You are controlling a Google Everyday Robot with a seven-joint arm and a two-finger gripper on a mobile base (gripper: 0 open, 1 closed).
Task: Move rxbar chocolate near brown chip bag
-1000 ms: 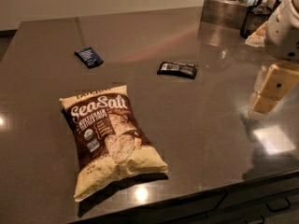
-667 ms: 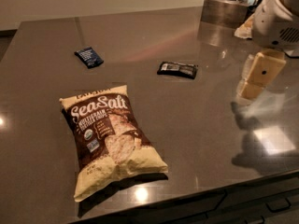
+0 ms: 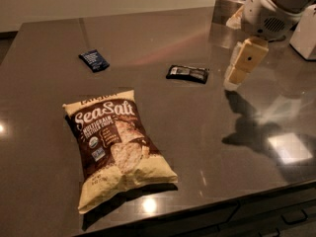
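Observation:
The rxbar chocolate [image 3: 187, 73], a small flat black wrapper with a pale label, lies on the dark countertop [image 3: 217, 147] right of centre. The brown chip bag [image 3: 116, 144], large, cream and brown with "Sea Salt" lettering, lies flat at the front left, well apart from the bar. My gripper [image 3: 243, 65], with cream-coloured fingers, hangs above the counter just right of the bar and holds nothing that I can see.
A small dark blue packet [image 3: 94, 60] lies at the back left. A metal container [image 3: 231, 9] with dark contents stands at the back right, and a white object [image 3: 306, 33] sits at the right edge. The counter's front edge runs along the bottom right.
My gripper has moved left and toward the back, from the right edge of the counter to a spot close beside the rxbar chocolate. The objects have not moved.

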